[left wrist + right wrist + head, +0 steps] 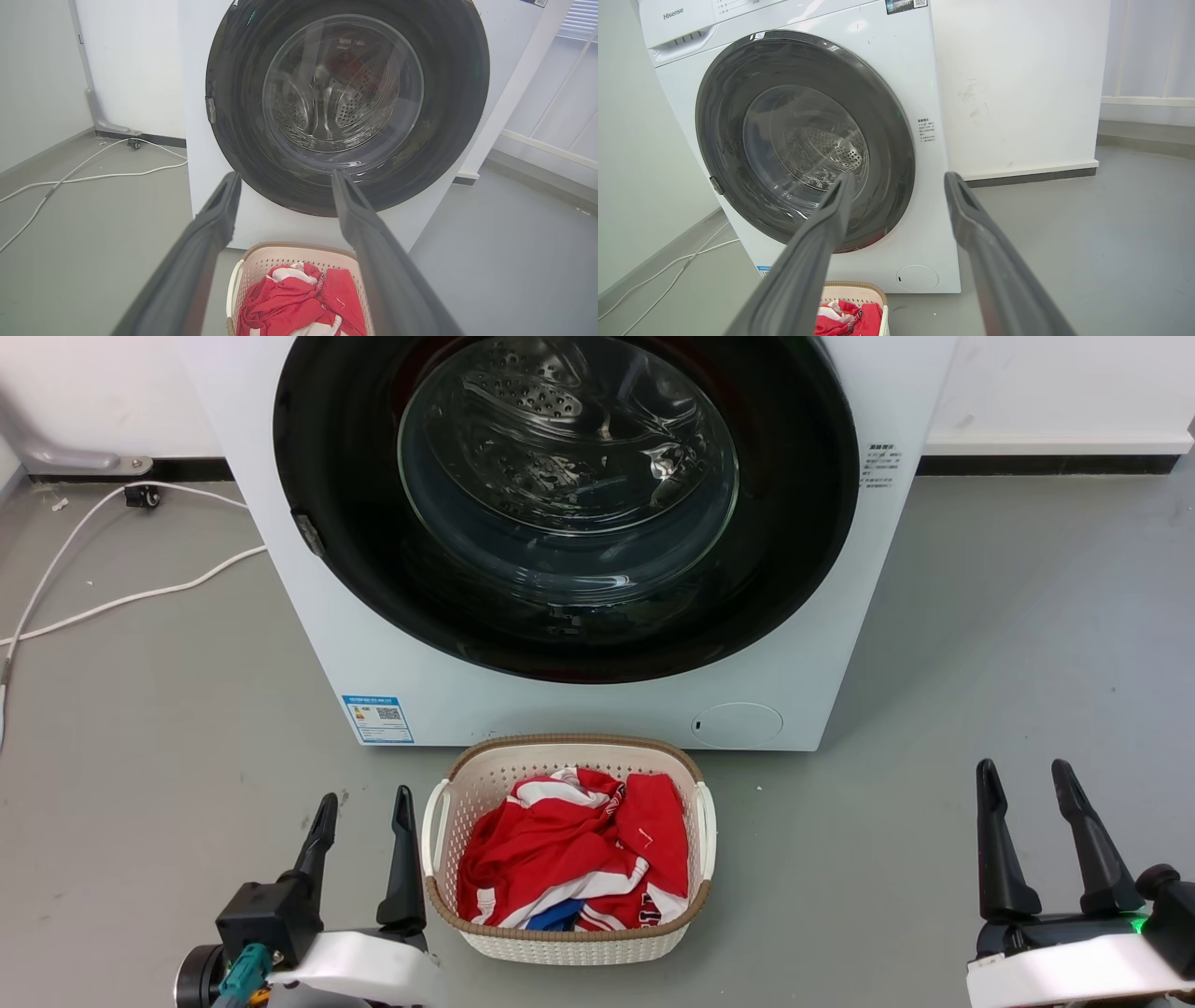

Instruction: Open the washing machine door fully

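The washing machine door [803, 523] sits shut at 1 o'clock from the left gripper [365, 795] and 10 o'clock from the right gripper [1025, 767], both jaws open, its grey catch [308, 534] nearer the left.

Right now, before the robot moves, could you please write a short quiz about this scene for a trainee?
1. True or false: the washing machine door is shut.
2. What lies in the laundry basket in front of the washing machine?
A. red and white clothes
B. grey towels
C. nothing
3. Fill the gap: the left hand and the right hand are both ____ and hold nothing.

Key: 1 true; 2 A; 3 open.
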### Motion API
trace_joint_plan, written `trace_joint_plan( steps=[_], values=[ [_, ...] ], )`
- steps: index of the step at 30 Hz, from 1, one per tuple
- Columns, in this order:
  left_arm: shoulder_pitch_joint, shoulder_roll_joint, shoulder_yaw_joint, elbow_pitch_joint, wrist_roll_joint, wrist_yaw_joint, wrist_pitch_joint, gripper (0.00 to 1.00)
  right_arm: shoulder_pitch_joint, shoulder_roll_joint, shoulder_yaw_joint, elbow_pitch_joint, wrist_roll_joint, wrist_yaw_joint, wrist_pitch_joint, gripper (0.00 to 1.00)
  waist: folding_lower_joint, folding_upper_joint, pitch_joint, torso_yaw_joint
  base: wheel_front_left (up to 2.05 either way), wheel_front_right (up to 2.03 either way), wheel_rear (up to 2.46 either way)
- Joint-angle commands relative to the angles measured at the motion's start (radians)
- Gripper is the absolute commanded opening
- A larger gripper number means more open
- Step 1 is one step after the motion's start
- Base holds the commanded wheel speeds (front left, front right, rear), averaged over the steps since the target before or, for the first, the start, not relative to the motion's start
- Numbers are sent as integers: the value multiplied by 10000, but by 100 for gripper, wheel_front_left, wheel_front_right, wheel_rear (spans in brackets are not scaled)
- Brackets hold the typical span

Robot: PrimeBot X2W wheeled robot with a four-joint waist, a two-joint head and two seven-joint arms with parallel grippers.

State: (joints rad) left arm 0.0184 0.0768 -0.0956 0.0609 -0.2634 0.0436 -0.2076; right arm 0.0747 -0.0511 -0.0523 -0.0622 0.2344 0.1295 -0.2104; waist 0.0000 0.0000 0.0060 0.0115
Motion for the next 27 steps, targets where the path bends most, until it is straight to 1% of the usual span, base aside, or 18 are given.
trace_joint_plan(
  steps=[1,11,27],
  values=[
    [95,-48,-3,-30,257,-65,-107,100,70,7,10,-114,-228,19,-85,100,0,0,0,-2,0,0,0],
    [204,-127,109,123,907,-60,-291,100,187,10,41,-179,-703,16,-259,100,0,0,-10,-20,0,0,0],
    [360,-239,193,282,2051,118,-572,100,377,16,40,-113,-1319,11,-551,100,0,0,-17,13,0,0,0]
  ],
)
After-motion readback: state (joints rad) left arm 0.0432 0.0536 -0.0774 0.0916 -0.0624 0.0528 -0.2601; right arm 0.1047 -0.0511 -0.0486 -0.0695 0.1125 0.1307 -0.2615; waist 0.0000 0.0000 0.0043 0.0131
